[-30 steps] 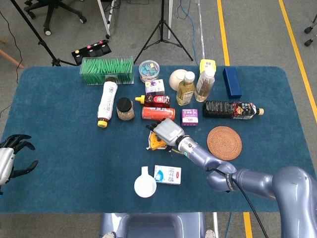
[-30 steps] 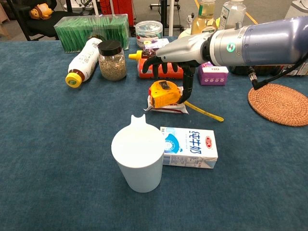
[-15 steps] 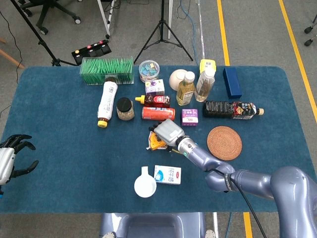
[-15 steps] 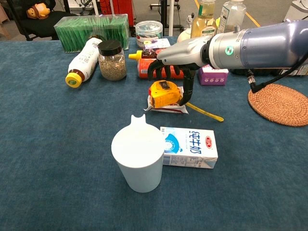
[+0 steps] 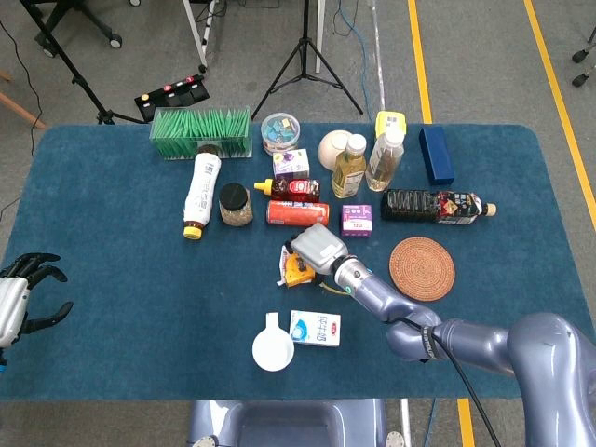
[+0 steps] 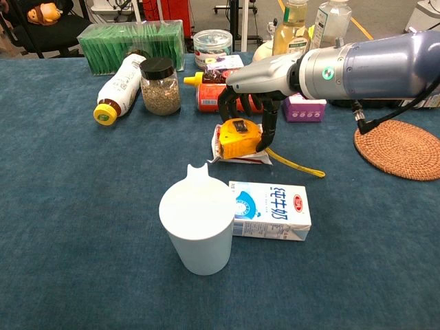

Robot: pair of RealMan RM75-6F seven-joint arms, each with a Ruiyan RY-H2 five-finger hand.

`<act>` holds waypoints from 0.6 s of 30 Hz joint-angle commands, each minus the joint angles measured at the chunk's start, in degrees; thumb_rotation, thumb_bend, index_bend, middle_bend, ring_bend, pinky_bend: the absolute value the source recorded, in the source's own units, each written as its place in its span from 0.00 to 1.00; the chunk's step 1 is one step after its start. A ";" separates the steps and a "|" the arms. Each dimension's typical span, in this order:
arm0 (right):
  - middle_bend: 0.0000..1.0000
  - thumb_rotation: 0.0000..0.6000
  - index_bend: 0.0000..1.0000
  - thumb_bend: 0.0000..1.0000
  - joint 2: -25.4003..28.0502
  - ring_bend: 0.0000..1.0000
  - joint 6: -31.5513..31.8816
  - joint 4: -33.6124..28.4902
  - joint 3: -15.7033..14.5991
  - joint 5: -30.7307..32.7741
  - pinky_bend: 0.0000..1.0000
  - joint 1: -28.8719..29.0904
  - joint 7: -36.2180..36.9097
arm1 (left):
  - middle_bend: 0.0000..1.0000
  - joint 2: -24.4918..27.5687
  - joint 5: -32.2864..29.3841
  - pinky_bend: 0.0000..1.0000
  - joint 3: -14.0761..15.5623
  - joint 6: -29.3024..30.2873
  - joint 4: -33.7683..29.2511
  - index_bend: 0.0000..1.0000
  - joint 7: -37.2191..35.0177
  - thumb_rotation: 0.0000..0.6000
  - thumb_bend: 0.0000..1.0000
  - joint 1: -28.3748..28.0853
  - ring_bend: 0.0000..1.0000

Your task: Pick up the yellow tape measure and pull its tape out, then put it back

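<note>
1 yellow tape measure (image 6: 238,137) on blue bench (image 6: 82,206), approx. centre; short wrist strap trailing. R hand (image 6: 251,93) fingers curled round it. L hand (image 5: 20,293) spread, holds nothing, at bench's left edge.

The milk carton (image 6: 269,211) lying on its side just beside the white cup (image 6: 198,227) carries large blue Chinese characters reading 纯牛奶, meaning pure milk, along its white face. At the right end of that face sits a small red oval logo, too small to read. In the head view the same carton (image 5: 315,328) shows only a blue and white blur. The small purple box (image 6: 304,107) behind the right hand has print on its front, but none of it can be made out. The labels on the red can (image 5: 293,213), the dark bottle (image 5: 434,206) and the white bottle (image 5: 200,194) are likewise too small to read.
</note>
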 commanded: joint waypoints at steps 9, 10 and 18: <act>0.49 1.00 0.50 0.08 -0.40 0.55 1.24 -0.34 0.65 3.24 0.54 -0.58 -0.22 | 0.26 -0.16 -0.06 0.29 0.06 -0.12 0.50 0.42 -0.46 1.00 0.23 0.10 0.16; 0.49 1.00 0.50 0.08 -0.38 0.55 1.31 -0.41 0.69 3.62 0.54 -0.55 -0.39 | 0.26 -0.17 0.01 0.29 0.06 -0.14 0.51 0.42 -0.46 1.00 0.23 0.07 0.16; 0.51 1.00 0.52 0.09 -0.26 0.58 1.82 -0.60 1.02 4.84 0.58 -0.63 -0.59 | 0.26 -0.12 0.21 0.29 0.03 -0.17 0.44 0.42 -0.41 1.00 0.23 -0.02 0.16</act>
